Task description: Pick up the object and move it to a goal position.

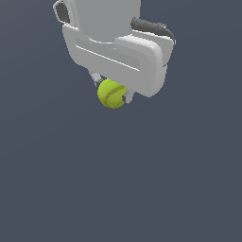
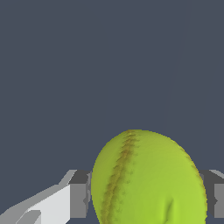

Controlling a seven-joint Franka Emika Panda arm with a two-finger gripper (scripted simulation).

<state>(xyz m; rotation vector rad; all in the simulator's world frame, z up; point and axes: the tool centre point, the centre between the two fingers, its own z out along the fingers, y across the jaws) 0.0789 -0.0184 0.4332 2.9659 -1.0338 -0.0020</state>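
Up close, the wrist view shows the ball (image 2: pixel 148 179) pinched between grey fingers (image 2: pixel 78 199), its yellow-green skin dimpled, a reddish stitched seam curving across. The exterior view adds the smooth white gripper (image 1: pixel 113 94) carrying it above plain grey ground.

The end effector (image 1: pixel 112 93) hides the ball's (image 1: pixel 112 93) upper side; the wrist view's edge crops its lower part.

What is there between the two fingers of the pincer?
The yellow-green ball sits between the fingers, touching both pads in the wrist view. In the exterior view it shows under the pincer.
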